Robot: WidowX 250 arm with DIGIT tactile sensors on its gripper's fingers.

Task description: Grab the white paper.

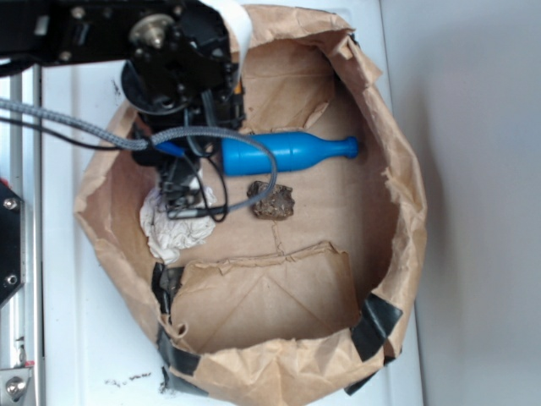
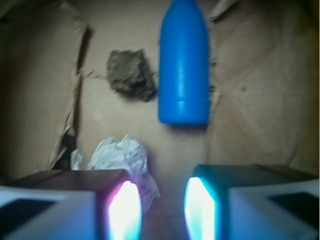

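Crinkled white paper (image 2: 120, 157) lies on the creased kraft floor of the torn-rimmed paper bag (image 1: 279, 304), partly under the end effector's (image 2: 162, 205) left finger; jaws apart, empty. Smooth blue bottle (image 2: 184, 65) and lumpy brown chunk (image 2: 131, 74) lie beyond.

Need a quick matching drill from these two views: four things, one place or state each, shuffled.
Things:
1. white paper
2. blue bottle
3. brown chunk
4. tool

Descriptions:
A. lying on its side
B. open, nothing between the fingers
C. crumpled, partly behind one finger
D. dark lump beside the bottle

Pairs: 1-C, 2-A, 3-D, 4-B
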